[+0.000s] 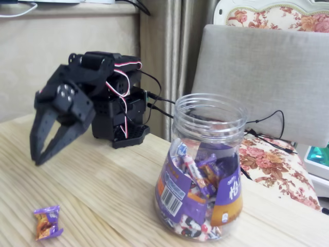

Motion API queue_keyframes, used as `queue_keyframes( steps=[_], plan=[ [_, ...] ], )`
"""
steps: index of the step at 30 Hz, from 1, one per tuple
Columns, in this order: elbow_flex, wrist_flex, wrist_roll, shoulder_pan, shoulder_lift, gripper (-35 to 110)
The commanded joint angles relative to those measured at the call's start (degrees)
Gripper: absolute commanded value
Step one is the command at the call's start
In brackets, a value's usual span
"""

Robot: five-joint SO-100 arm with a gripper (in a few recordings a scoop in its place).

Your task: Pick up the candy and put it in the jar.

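Observation:
The candy (47, 222) lies on the wooden table near the front left; its wrapper is shiny purple with an orange-brown middle and twisted ends. The jar (204, 170) stands upright to the right of centre, clear plastic with a wide open ribbed neck, a purple-and-orange label with a barcode, and many wrapped sweets inside. My black gripper (35, 157) hangs at the left, fingers pointing down, a short way above the table and above and behind the candy. Its jaws stand slightly apart with nothing between them.
The arm's black base (121, 116) with red and white wires sits at the back of the table (103, 190). A grey cushion (262, 77) and floral fabric (277, 170) lie behind and right of the jar. Bare wood lies between candy and jar.

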Motion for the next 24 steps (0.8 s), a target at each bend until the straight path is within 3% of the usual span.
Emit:
queue_keyframes(
  steps=[1, 5, 9, 12, 18, 21, 24],
  plan=[
    [-7.65, -0.97, 2.81, -0.09, 1.05, 0],
    [-9.23, -1.41, 7.56, -0.44, 1.05, 1],
    [-14.33, 6.86, -0.62, -3.08, 0.70, 0],
    [-13.62, 8.96, -1.58, 1.85, 0.88, 0],
    [-21.45, 7.21, 3.52, 2.46, -18.11, 12],
    [-28.74, 11.87, 17.93, 2.55, -26.89, 22],
    [-30.67, 13.27, 13.10, -0.35, -27.77, 0]
  ],
)
